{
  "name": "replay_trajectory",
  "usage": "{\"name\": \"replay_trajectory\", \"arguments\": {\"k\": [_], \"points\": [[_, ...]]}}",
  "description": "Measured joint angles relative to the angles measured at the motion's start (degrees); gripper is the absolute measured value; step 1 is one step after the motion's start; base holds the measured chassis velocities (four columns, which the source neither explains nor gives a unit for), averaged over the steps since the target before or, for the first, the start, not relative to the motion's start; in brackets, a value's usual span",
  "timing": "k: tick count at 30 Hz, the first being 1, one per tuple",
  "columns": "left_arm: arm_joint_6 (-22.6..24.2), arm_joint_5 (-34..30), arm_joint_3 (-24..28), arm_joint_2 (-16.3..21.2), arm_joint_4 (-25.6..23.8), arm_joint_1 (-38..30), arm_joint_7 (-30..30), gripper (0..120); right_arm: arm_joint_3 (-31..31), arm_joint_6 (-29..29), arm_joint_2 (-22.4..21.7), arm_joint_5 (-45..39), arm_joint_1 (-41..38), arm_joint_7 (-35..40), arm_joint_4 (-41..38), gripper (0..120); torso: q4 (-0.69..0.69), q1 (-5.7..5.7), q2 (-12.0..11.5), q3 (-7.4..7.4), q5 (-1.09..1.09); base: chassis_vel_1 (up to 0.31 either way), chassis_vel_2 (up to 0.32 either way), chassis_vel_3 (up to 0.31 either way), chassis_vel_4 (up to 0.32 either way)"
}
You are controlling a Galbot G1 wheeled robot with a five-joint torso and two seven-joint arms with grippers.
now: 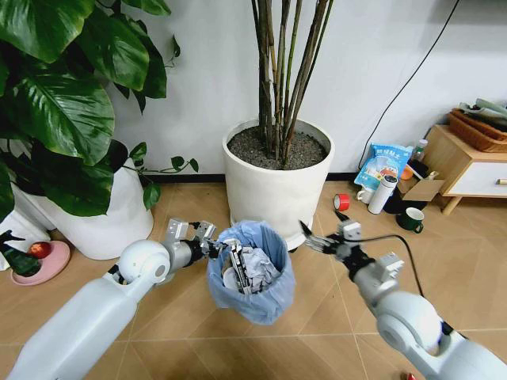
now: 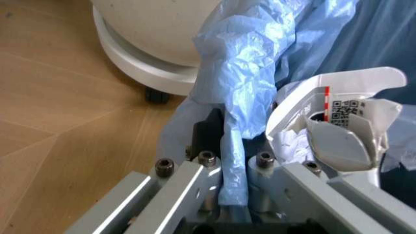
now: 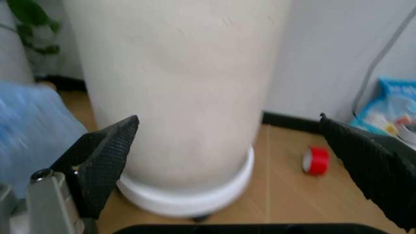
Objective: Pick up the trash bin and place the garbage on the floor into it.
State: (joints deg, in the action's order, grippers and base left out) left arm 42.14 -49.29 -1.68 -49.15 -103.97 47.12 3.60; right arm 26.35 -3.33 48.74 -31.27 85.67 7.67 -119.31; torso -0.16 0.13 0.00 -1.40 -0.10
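The bin [image 1: 250, 273] is sitting at lower centre of the head view, its blue bag [image 1: 273, 301] folded over the rim and bulging around the sides, and it appears to be hanging off the floor [image 1: 174, 317] rather than resting on it, though I cannot tell that for certain. Crumpled paper and a torn white packet [image 2: 338, 122] are already lying inside it. The left gripper [image 1: 226, 255] is clamping the far-left rim: in the left wrist view its fingers [image 2: 170, 178] are pinching a fold of bag between them, so it is grasping the bin. The right gripper [image 1: 321, 240] is hovering just right of the bin, apart from it, with its black fingers [image 3: 104, 161] spread wide and holding nothing. The bin's mouth is facing up and its long axis is standing roughly upright, lying left of the right gripper and nearly level with it, so the free right arm is the one placed to carry litter across and drop it in from above. No loose litter is lying on the floor close to the grippers here. Behind the bin, 1 white pot [image 1: 277, 186] is standing at centre, with a red tape roll [image 1: 341, 202] on the floor to its right.
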Motion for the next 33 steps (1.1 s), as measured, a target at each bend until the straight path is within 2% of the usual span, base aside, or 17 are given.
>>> {"name": "replay_trajectory", "arguments": {"k": [5,13,20,33], "points": [[0.0,0.3,-0.9,0.6,0.0,0.4,0.6,0,9.5,4.2,2.1,1.3,10.2,-8.4,5.1,100,0.00,0.00,0.0,0.00,0.01,0.000,0.000,0.000,0.000],[0.0,0.8,-1.1,0.5,0.0,0.3,1.4,0,16.1,7.4,6.4,2.1,19.4,-14.6,12.8,100,0.00,0.00,0.0,0.00,0.00,0.000,0.000,0.000,0.000],[0.0,1.2,-1.2,0.7,-0.3,0.5,1.8,0,19.3,10.9,10.0,4.1,24.6,-17.0,20.3,100,0.01,0.00,0.0,0.00,0.00,0.000,0.000,0.000,0.000],[0.0,1.5,-0.9,0.7,-1.2,0.7,1.9,0,18.1,16.1,14.7,5.6,27.2,-18.6,34.3,100,0.00,0.00,0.0,0.00,-0.01,0.000,0.000,0.000,0.000]]}}
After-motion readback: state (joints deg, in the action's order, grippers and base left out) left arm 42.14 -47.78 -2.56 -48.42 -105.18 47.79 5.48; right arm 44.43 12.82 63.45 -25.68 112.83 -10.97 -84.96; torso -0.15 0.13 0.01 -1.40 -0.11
